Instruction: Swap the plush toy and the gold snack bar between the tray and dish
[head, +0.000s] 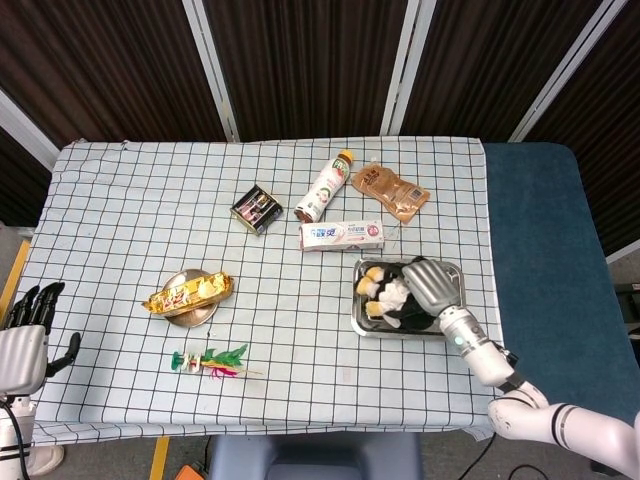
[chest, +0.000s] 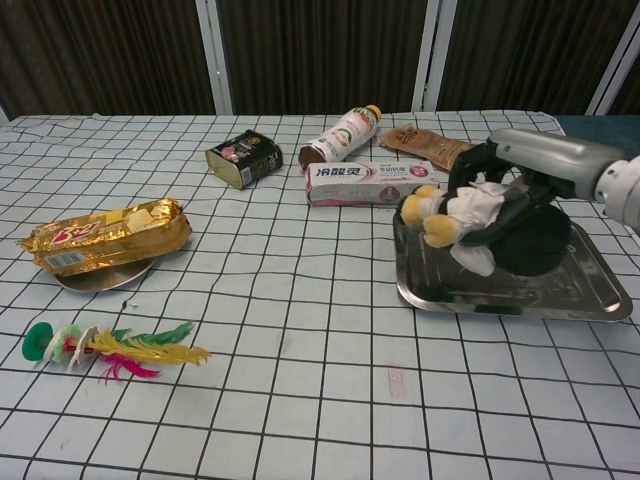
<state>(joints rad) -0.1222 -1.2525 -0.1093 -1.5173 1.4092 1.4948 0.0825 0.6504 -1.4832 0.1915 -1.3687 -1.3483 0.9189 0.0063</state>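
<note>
- I had my right hand (chest: 500, 195) wrapped around the plush (chest: 462, 212), fingers curled over its body, at the centre right of the chest view.
- The plush hung over the left end of the tray (chest: 590, 300). It looked lifted clear of the tray floor, though I could not be sure nothing touched.
- In the head view the same plush (head: 388, 292) sat under my hand at the left side of the tray (head: 452, 268), right of centre in the frame.
- The snack bar (chest: 105, 233) lay untouched across the dish (chest: 100, 277) at the left of the chest view, well apart from the tray.
- My left hand (head: 25, 340) showed only at the lower left edge of the head view, off the worktop (head: 130, 220), fingers apart and holding nothing.
- By my reckoning the swap had barely begun: the plush was gripped but not yet out of the tray area.
- Left to do: set the plush down, get the snack bar into the tray, and finish with the plush on the dish.
- The dish was occupied, so I judged the plush would need a spot on the worktop first, or the left hand would have to take the bar.
</note>
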